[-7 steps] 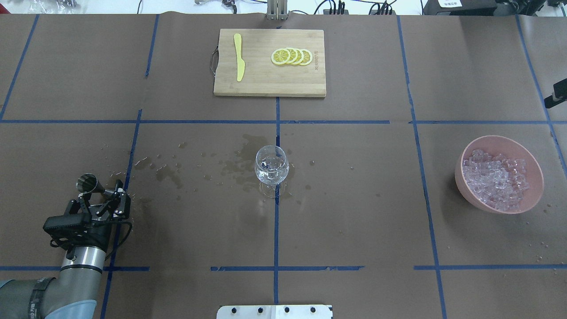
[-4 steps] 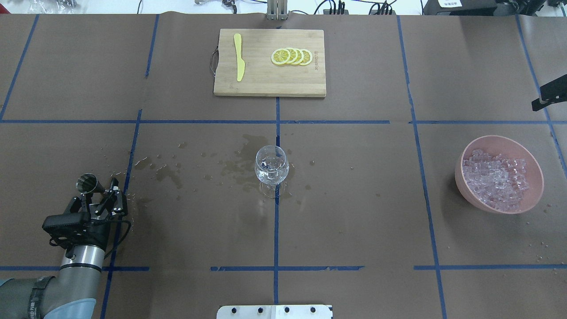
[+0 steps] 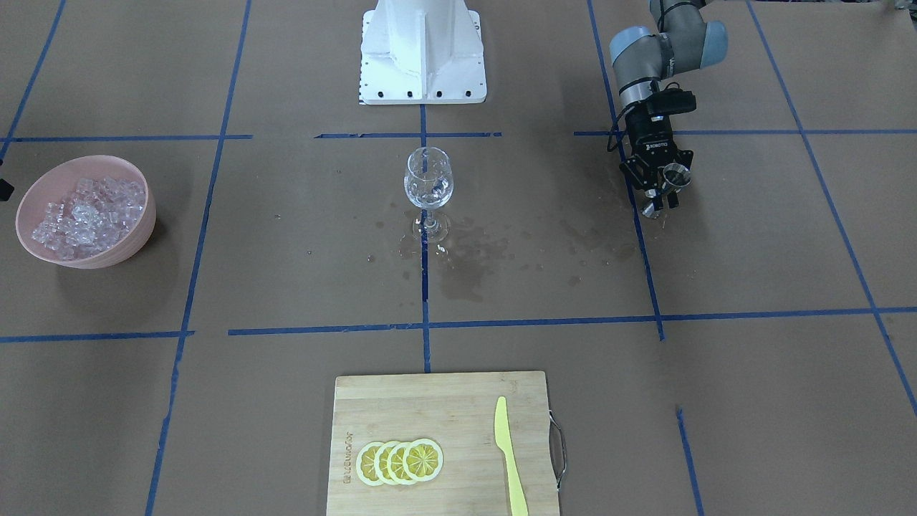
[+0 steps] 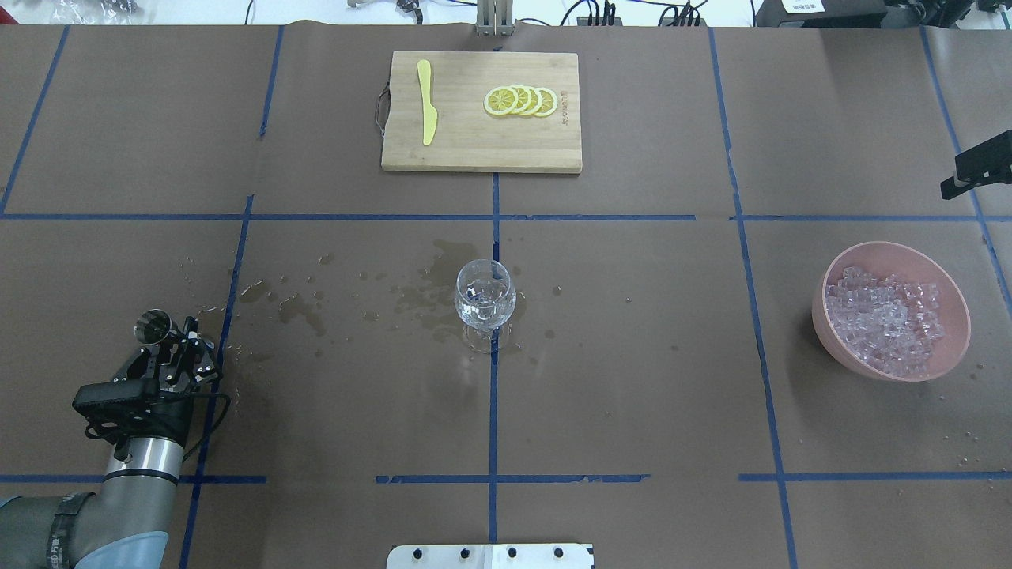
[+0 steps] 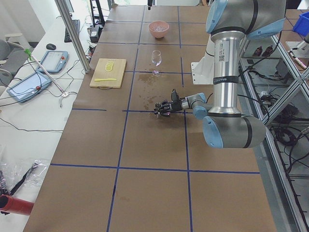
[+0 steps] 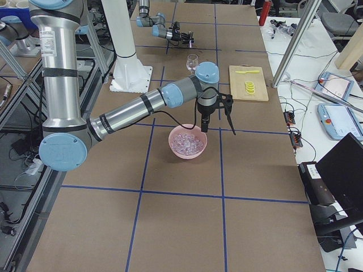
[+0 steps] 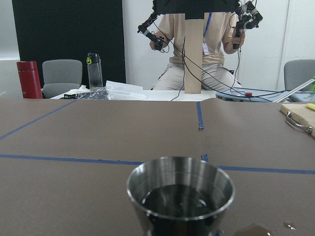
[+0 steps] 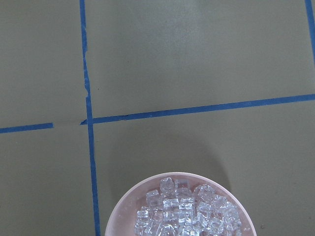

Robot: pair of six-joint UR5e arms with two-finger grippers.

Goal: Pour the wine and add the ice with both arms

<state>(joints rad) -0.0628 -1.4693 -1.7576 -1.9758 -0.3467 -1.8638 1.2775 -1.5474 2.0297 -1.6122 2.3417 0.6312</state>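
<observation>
A steel jigger [image 4: 155,325] stands at the table's near left, and my left gripper [image 4: 183,336] is still closing around its middle. The left wrist view shows the wine [image 7: 179,202] as dark liquid inside the jigger [image 7: 179,184]. A clear stemmed glass [image 4: 485,296] stands at the table's middle. The ice [image 4: 889,320] fills a pink bowl [image 4: 822,294] at the right. My right gripper [image 6: 219,130] hangs above the bowl's far side with its fingers spread, open and holding nothing. Only one finger [image 4: 976,167] of it shows overhead.
A wooden cutting board [image 4: 538,154] at the far middle carries a yellow knife [image 4: 428,103] and lemon slices [image 4: 522,101]. Wet spill marks [image 4: 296,308] lie between the jigger and the glass. A person sits beyond the table's far edge.
My left gripper's fingers have narrowed from wide open onto the jigger. The right gripper's finger has come further into the overhead view's right edge.
</observation>
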